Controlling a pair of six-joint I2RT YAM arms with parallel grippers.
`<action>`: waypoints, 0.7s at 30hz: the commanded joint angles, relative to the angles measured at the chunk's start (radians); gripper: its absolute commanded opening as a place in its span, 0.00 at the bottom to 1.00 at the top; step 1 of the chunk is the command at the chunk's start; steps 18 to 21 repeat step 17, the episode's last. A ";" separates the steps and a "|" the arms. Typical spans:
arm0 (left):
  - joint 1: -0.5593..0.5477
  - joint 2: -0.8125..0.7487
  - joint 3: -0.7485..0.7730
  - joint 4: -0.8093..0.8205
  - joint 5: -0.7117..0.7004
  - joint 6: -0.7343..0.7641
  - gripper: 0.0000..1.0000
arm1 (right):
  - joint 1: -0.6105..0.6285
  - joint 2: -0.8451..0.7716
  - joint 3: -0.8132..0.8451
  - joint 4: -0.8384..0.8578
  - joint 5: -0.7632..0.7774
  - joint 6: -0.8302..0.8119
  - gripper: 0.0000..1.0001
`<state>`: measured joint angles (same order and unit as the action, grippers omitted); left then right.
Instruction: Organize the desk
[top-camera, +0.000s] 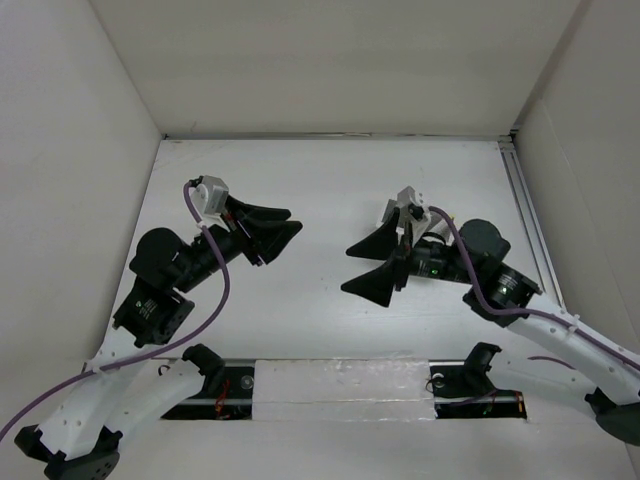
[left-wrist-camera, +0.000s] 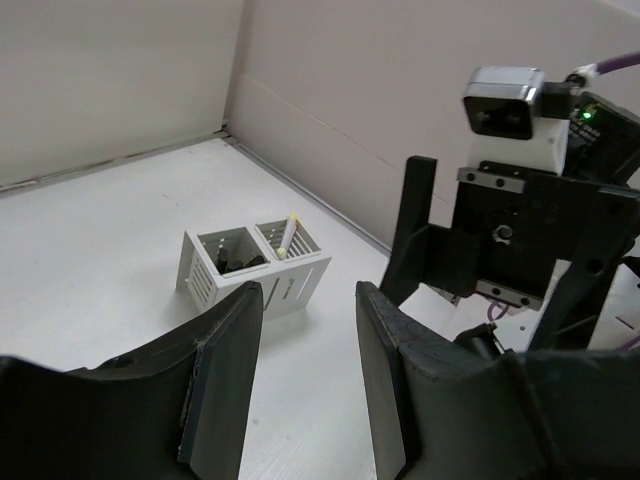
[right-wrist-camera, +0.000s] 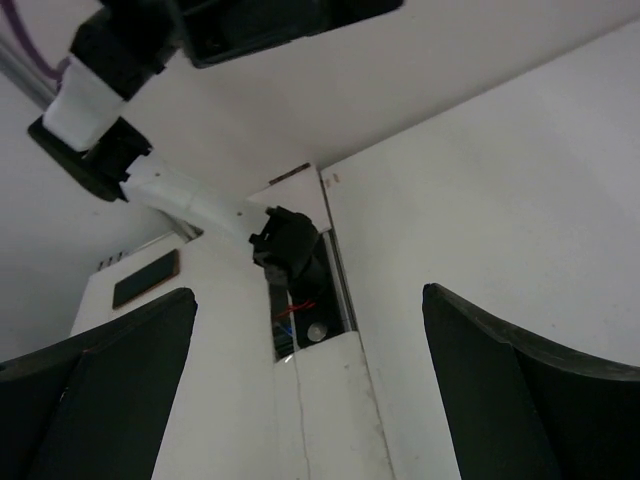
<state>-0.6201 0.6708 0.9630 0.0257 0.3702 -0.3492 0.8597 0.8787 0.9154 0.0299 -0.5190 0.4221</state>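
Your left tool hangs with its dark fingers spread and nothing between them, and your right tool is spread far wider, also empty. The two face each other over the middle of the large matte white table, which lies beneath both arms, walled by white panels, with a thin metal rail along its right edge. In the left wrist view, a small white slotted two-compartment holder box stands on the table near the right wall. It has dark items in one compartment and a pale stick with a yellowish tip leaning out of the other. The main risk, as I judge it, is the tools themselves: they point at one another, so driving both inward at once could make the fingers clash. The box looks light, so a wide-spread finger sweeping past could push it aside or tip it, and the leaning stick could catch on a finger and be flicked out. The purple cable looping off the left arm could snag if you twist that wrist hard. As for writing, a dark label on the right arm carries pale marks too small to read, and nothing else legible shows in any view.
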 joint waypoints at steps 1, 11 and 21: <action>0.000 -0.004 -0.004 0.059 0.029 -0.002 0.39 | 0.009 -0.052 0.014 0.045 -0.101 -0.029 1.00; 0.000 -0.007 -0.015 0.069 0.064 0.013 0.37 | 0.009 -0.029 0.005 0.044 -0.056 -0.042 1.00; 0.000 -0.017 -0.046 0.111 0.139 0.030 0.34 | 0.009 -0.021 0.011 0.038 -0.035 -0.042 1.00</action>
